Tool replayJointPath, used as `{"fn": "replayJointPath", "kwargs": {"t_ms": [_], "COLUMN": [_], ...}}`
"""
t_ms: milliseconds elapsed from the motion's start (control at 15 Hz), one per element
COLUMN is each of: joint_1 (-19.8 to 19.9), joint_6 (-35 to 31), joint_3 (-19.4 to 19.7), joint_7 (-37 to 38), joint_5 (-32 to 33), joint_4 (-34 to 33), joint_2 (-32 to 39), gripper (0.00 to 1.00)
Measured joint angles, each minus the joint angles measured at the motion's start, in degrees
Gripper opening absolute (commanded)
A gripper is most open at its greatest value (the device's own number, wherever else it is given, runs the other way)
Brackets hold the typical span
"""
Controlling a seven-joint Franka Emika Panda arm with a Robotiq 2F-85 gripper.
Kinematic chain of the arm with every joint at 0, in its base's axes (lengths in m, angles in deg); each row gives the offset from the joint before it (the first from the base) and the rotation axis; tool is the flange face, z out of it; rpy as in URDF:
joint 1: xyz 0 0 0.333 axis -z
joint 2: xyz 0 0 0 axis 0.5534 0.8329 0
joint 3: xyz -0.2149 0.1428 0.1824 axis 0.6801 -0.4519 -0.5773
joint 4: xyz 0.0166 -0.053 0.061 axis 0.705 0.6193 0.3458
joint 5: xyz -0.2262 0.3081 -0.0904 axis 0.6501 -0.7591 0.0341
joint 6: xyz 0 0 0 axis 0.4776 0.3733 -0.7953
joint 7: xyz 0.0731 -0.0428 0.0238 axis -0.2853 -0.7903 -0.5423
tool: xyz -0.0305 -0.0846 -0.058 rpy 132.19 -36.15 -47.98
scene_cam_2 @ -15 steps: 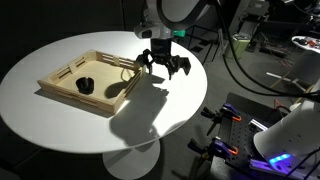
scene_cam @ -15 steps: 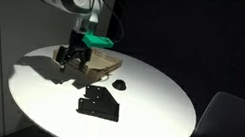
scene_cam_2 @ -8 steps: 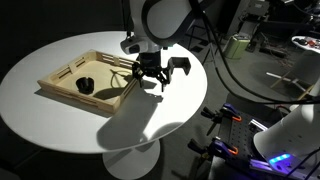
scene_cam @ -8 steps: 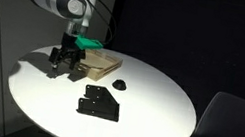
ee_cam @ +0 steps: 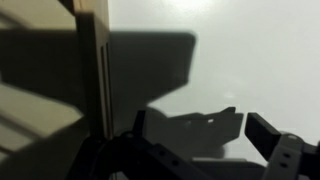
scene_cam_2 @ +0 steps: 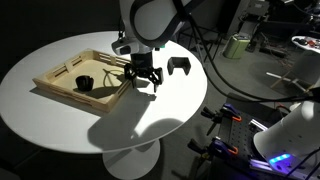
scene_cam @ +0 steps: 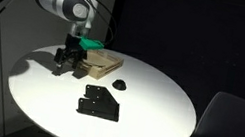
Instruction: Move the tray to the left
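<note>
The tray (scene_cam_2: pixel 62 76) is a shallow light-wood square with a low rim, lying on the round white table (scene_cam_2: pixel 60 125). It also shows in an exterior view (scene_cam: pixel 103 65) and in the wrist view as a wooden rim (ee_cam: pixel 98 60). A small black object (scene_cam_2: pixel 85 84) sits inside it. My gripper (scene_cam_2: pixel 141 82) is open and empty, low over the table right at the tray's edge nearest the arm. It also shows in an exterior view (scene_cam: pixel 66 66). In the wrist view my gripper (ee_cam: pixel 205 135) has one finger close beside the rim, the other over bare table.
A flat black angular plate (scene_cam: pixel 99 104) lies near the table's front, and a small black dome (scene_cam: pixel 120 83) sits beside the tray. A black piece (scene_cam_2: pixel 180 65) lies on the table past the gripper. A chair (scene_cam: pixel 229 128) stands by the table.
My gripper has come down and sideways against the tray's edge. The tray has slid a little away from the gripper, to the left in the view with the black object.
</note>
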Motion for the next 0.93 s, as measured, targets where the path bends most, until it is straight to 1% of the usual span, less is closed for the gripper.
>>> {"fn": "replayJointPath", "kwargs": {"t_ms": [467, 933], "joint_1": [0.48, 1.58], "joint_6": [1.53, 4.69], "joint_3": [0.01, 0.07], "joint_7": [-0.63, -1.60], "joint_5": [0.80, 2.00], "joint_4": [-5.86, -17.02], "joint_2": [3.72, 10.24], "gripper": [1.00, 1.00]}}
